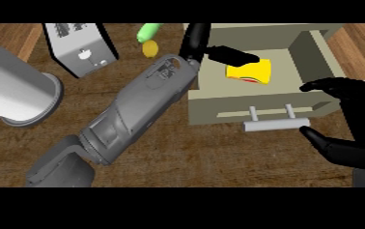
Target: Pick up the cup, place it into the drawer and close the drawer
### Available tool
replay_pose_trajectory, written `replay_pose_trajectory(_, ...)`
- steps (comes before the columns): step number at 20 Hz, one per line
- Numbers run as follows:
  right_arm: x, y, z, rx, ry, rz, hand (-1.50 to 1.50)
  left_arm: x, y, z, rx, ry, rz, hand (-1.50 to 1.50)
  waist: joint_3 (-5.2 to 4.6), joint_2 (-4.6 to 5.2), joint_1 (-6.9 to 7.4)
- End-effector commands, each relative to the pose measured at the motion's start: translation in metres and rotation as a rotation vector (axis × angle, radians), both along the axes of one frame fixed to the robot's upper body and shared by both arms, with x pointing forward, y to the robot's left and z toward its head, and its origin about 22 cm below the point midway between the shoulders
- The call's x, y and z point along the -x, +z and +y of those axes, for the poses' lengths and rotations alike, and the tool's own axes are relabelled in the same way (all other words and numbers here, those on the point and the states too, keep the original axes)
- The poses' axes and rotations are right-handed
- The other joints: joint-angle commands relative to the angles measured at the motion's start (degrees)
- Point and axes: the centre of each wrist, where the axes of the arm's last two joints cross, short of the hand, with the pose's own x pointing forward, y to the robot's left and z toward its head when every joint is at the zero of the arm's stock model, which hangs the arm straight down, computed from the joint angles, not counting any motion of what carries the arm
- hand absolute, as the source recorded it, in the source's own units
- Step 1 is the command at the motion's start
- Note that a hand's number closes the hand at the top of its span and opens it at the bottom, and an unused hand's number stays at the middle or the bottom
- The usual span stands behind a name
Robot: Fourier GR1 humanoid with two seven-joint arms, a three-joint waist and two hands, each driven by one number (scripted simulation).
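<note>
Worktop [214,165] of brown wood, with a few things on it. Far left: big grey round pot [25,95], well apart from the job. Next to it, a bit farther back: grey toaster [78,49]. Then a green thing [149,30] and a small yellow fruit [149,48], just left of the drawer. None of these in the way.

Next, long grey left arm, reaching up from the near left corner and across to the drawer. At its end, left robot hand [206,47], out over the far left part of the drawer, fingers straight and not wrapped round anything. Touching the cup or just above it? Cannot tell.

Yellow cup [251,71] inside the drawer [214,109], around the middle. So: picking up done, putting in done, or very nearly.

Left to do: closing. Drawer wide open, pulled out toward the near side, with its pale bar handle [276,122] at the front.

Far right: right robot hand [351,102], spread wide, fingers above and thumb below, just beside the handle and holding nothing.

One thing in the way: the left robot hand and arm over the drawer. Best to lift these out first, then push the front in.
</note>
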Motion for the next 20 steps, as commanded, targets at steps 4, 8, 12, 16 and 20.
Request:
replay_pose_trajectory(4,0.031,0.021,-0.012,0.254,0.055,-0.006,1.50,0.006,0.011,-0.005,0.095,-0.004,0.013,-1.50,-0.04,-0.99,2.54)
replay_pose_trajectory(8,0.022,0.021,-0.014,0.358,0.017,0.015,1.50,-0.005,0.015,0.025,0.122,0.029,0.000,-1.50,-0.05,-0.81,3.68)
replay_pose_trajectory(12,0.037,0.005,0.006,0.439,-0.044,0.023,1.50,-0.010,0.034,0.063,0.152,0.041,0.027,-1.50,-0.05,-1.13,4.50)
replay_pose_trajectory(16,0.017,-0.011,0.012,0.492,-0.083,0.051,1.50,-0.005,0.014,0.093,0.171,0.071,0.023,-1.50,-0.03,-0.79,4.29)
replay_pose_trajectory(20,0.006,-0.001,0.038,0.558,-0.134,0.017,1.50,0.003,0.017,0.135,0.192,0.091,0.037,-1.50,-0.07,-0.98,5.22)
